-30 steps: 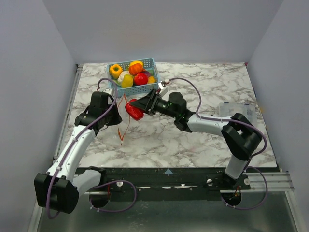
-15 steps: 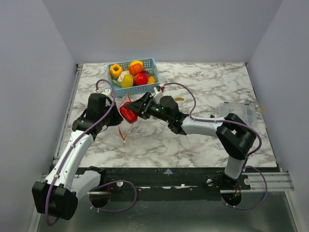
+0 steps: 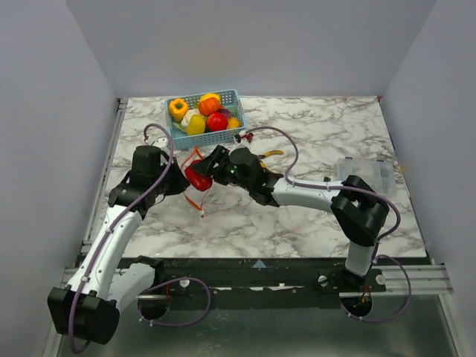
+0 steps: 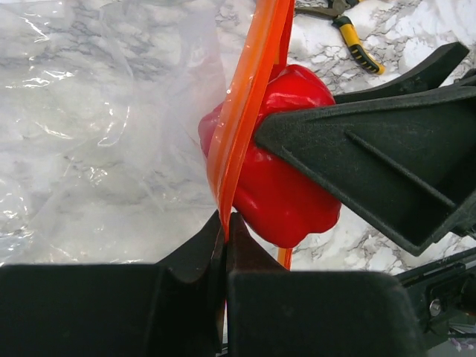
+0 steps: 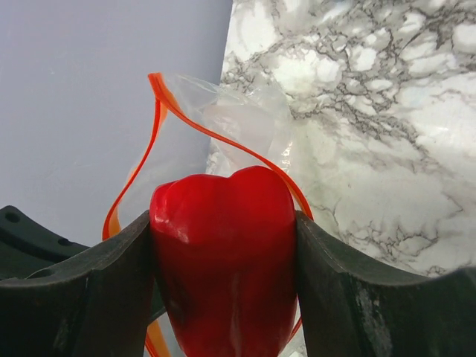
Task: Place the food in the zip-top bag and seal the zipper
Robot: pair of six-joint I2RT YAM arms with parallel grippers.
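Observation:
My right gripper (image 3: 204, 175) is shut on a glossy red toy pepper (image 3: 196, 178) and holds it at the open mouth of the clear zip-top bag (image 4: 104, 126). In the right wrist view the pepper (image 5: 223, 260) sits between both fingers, partly inside the loop of the red-orange zipper (image 5: 216, 137). My left gripper (image 4: 224, 223) is shut on the zipper (image 4: 249, 97) and holds the bag's mouth up. The bag (image 3: 195, 195) hangs low between the arms in the top view. More food fills the blue basket (image 3: 216, 138) at the back.
Yellow-handled pliers (image 3: 269, 154) lie on the marble right of the basket, also in the left wrist view (image 4: 355, 46). A clear plastic container (image 3: 363, 172) sits at the right side. Grey walls close in the table.
My right gripper has carried the red pepper left and toward me, into the bag's mouth. My left gripper with the zipper has shifted slightly left.

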